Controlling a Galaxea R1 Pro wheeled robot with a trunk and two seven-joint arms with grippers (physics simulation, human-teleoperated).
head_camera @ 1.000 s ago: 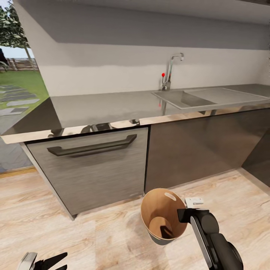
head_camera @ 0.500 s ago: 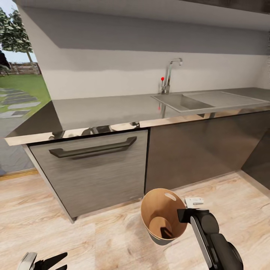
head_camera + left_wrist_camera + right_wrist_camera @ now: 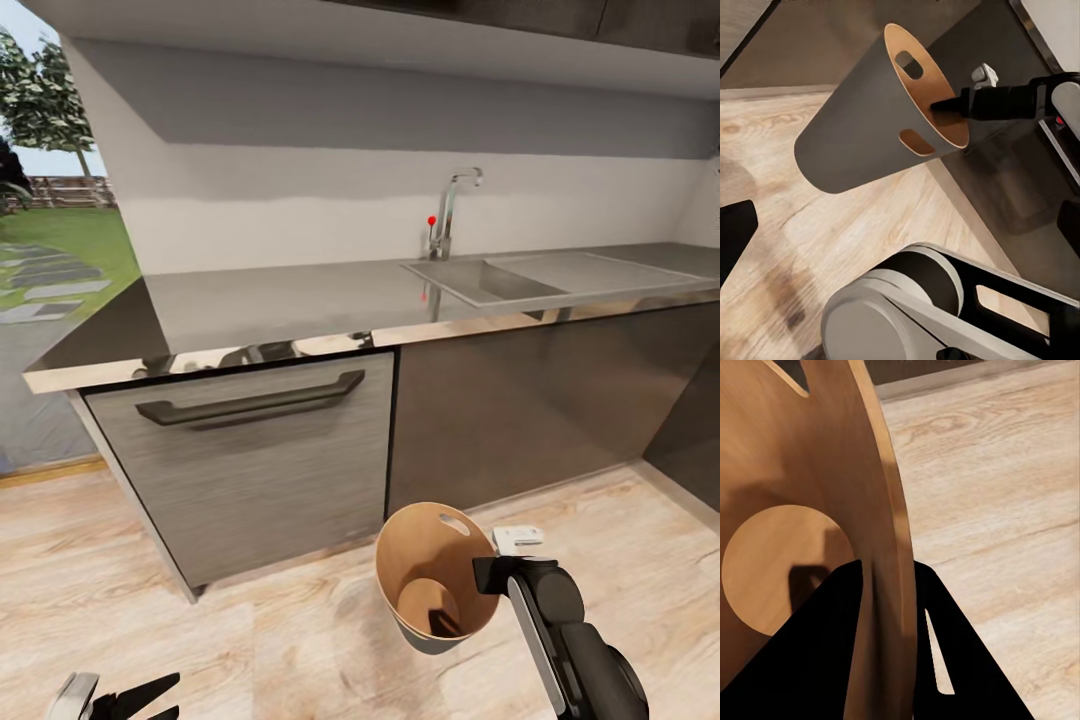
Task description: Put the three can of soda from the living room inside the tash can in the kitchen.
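Kitchen: right gripper (image 3: 487, 573) stays pinched on the rim of the tash can (image 3: 425, 560), one finger either side of its wall. The whole body has moved since earlier; bin and arm have moved with it, and no can lies inside. Left gripper's (image 3: 135, 695) spread cannot be told.

Bin held at the rim, tilted over the wood floor

The grey bin (image 3: 862, 135) leans with its coppery mouth toward the dark cabinet (image 3: 1020, 187), and the right gripper (image 3: 945, 105) pinches its rim, one finger inside. A pale arm link (image 3: 900, 307) crosses the near side above the planks (image 3: 810, 225).
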